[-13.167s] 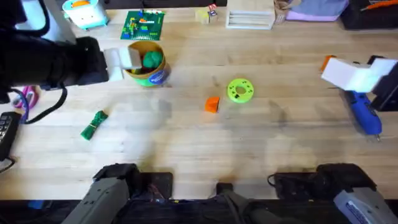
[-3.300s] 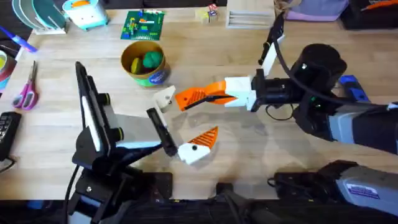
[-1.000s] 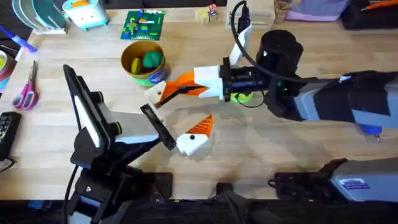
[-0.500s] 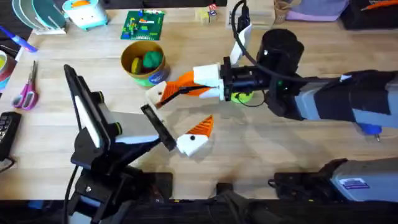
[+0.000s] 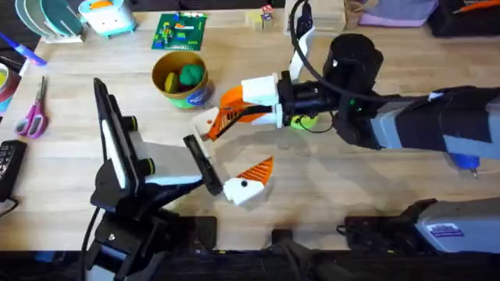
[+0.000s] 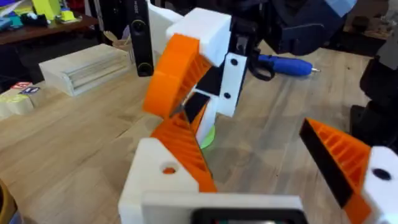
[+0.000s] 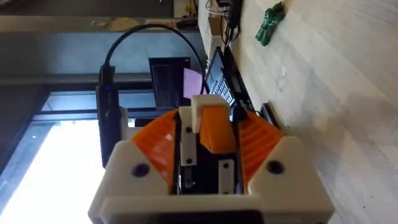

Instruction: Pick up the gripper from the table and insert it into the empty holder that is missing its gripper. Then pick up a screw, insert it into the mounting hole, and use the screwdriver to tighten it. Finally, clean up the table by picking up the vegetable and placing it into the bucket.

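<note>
1. above the middle of the table (image 5: 351,183), the right gripper (image 5: 226,119) is clamped on the spare gripper (image 7: 214,130) and holds it against the holder (image 5: 205,123). the holder is the bare white finger of the left gripper (image 5: 230,150), whose fingers stand wide apart.
2. the step in hand looks like seating the wedge, and i cannot tell whether it is fully home.
3. to do it well, line the wedge up with the holder's slot and push straight along it (no twisting), with the left arm held rigid.
4. let go only once the mounting holes line up, since the screw goes in next.
5. the screwdriver (image 6: 283,64) lies well apart on the table.
</note>
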Action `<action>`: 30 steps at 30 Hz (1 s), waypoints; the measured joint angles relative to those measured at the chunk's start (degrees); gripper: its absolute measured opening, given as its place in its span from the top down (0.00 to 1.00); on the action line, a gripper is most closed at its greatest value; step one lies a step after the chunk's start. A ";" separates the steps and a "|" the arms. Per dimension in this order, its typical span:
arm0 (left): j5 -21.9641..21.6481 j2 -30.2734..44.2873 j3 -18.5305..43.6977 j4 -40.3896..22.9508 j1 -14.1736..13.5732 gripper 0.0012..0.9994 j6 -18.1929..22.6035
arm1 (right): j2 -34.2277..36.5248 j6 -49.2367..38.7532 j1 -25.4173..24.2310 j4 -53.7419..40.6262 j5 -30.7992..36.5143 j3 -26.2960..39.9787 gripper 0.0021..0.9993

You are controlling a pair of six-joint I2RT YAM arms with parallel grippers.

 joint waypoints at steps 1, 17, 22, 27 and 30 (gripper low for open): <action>0.02 0.00 0.00 0.00 0.00 0.01 0.01 | 0.00 0.00 0.00 -0.01 -0.09 0.00 0.53; 0.86 0.00 0.00 -0.02 0.00 0.01 0.00 | 0.00 0.00 0.00 -0.02 -0.32 0.02 0.47; 0.87 0.02 0.00 -0.02 0.00 0.01 0.00 | 0.00 -0.02 0.00 -0.08 -0.30 0.02 0.43; 0.85 0.00 0.00 -0.02 0.00 0.01 0.00 | 0.00 -0.77 -0.29 -2.80 -0.30 0.15 0.41; 0.87 0.00 0.00 -0.02 0.00 0.01 0.00 | 0.00 -1.33 -0.87 -3.71 -0.30 0.15 0.40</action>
